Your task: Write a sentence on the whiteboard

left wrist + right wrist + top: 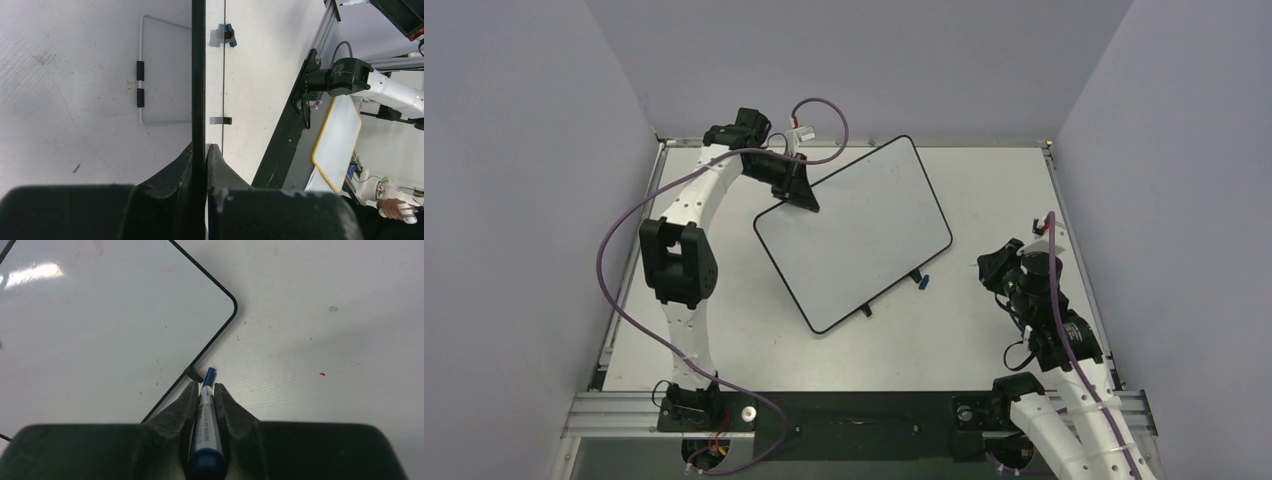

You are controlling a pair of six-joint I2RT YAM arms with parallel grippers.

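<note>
Right pincer (206,387): we see it closed on blue marker (206,430), tip pointing forward, just off near-right edge of whiteboard (854,230). Small blue piece (923,283) on worktop (1004,190) beside that edge. Whiteboard lies skewed mid-worktop. Left pincer (199,148), farther back, clamped tight on whiteboard's black rim at far-left corner.

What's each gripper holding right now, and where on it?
The left gripper pinches the whiteboard by its black rim, along one edge near a corner. The right gripper holds the marker by its barrel, tip pointing forward.
</note>
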